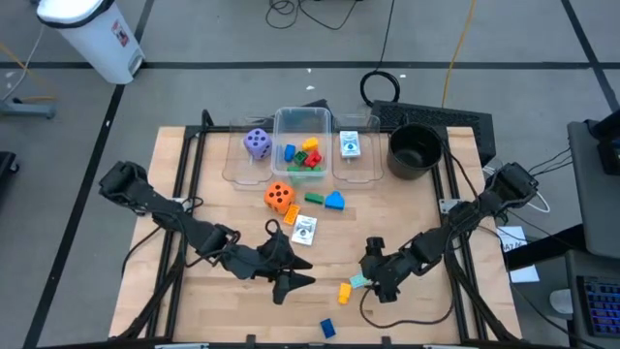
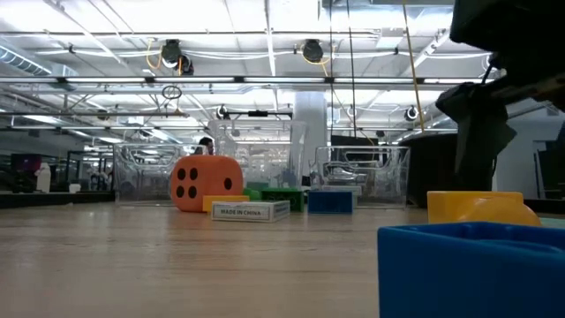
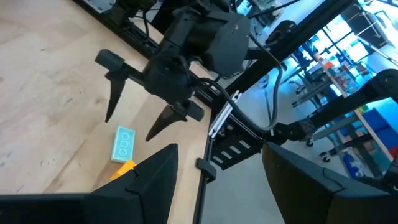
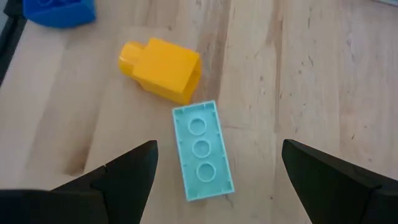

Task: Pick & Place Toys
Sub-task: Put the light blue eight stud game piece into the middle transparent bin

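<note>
A teal block [image 4: 202,151] lies flat on the table near its front edge, underside up, with a yellow block [image 4: 163,70] on its side just beyond and a blue block [image 4: 59,12] farther off. My right gripper [image 4: 219,146] is open and points down over the teal block [image 1: 358,281], one finger on either side and clear of it. My left gripper [image 1: 291,283] hovers open and empty to the left of it, above the table. An orange die [image 1: 279,197], a green block [image 1: 315,198], a blue block [image 1: 334,201] and a white card [image 1: 303,230] rest mid-table.
A clear tub [image 1: 329,131] at the far side holds several blocks, between clear trays holding a purple die [image 1: 257,143] and a card [image 1: 351,145]. A black pot [image 1: 415,150] stands to its right. Bare wood lies at the table's left and near right.
</note>
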Available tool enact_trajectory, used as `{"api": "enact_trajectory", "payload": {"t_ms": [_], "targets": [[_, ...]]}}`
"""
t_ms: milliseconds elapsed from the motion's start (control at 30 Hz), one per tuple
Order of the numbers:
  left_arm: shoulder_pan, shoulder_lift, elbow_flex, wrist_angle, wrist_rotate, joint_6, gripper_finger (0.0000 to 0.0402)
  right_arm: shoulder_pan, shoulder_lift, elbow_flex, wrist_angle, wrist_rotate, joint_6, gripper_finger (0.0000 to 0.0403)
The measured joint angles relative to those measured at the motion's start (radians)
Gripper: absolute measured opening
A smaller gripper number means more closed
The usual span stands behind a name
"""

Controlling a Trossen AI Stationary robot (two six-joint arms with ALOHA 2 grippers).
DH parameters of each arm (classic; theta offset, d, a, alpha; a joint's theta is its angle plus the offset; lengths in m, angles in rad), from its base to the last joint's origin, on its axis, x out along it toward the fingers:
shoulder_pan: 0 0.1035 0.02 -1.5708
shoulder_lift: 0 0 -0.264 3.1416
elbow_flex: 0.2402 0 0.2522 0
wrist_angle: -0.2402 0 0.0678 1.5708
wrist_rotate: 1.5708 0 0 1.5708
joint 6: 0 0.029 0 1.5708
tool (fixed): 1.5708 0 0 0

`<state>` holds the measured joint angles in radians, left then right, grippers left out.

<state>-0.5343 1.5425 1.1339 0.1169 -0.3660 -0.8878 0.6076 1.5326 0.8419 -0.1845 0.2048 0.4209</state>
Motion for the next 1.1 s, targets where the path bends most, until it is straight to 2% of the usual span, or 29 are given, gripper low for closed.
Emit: {"api": "enact_trajectory", "payload": {"t_ms": [433,667,900,1100], "targets": [[0.03,0.0,0.0,0.001,0.002,-0.005,0.0241,-0.006,0.001,-0.041,0.056,0.004,-0.067,0.0334],[0.05,0.0,0.0,0.001,0.002,-0.006,0.0241,-0.007,0.064,-0.041,0.107,0.002,-0.065,0.0334],[0.064,0.0,0.0,0.011,0.066,-0.012,0.0241,-0.008,0.12,-0.04,0.16,0.002,-0.037,0.0334],[0.064,0.0,0.0,0.015,0.074,-0.017,0.0241,-0.004,0.148,-0.04,0.162,0.004,-0.028,0.031]]}}
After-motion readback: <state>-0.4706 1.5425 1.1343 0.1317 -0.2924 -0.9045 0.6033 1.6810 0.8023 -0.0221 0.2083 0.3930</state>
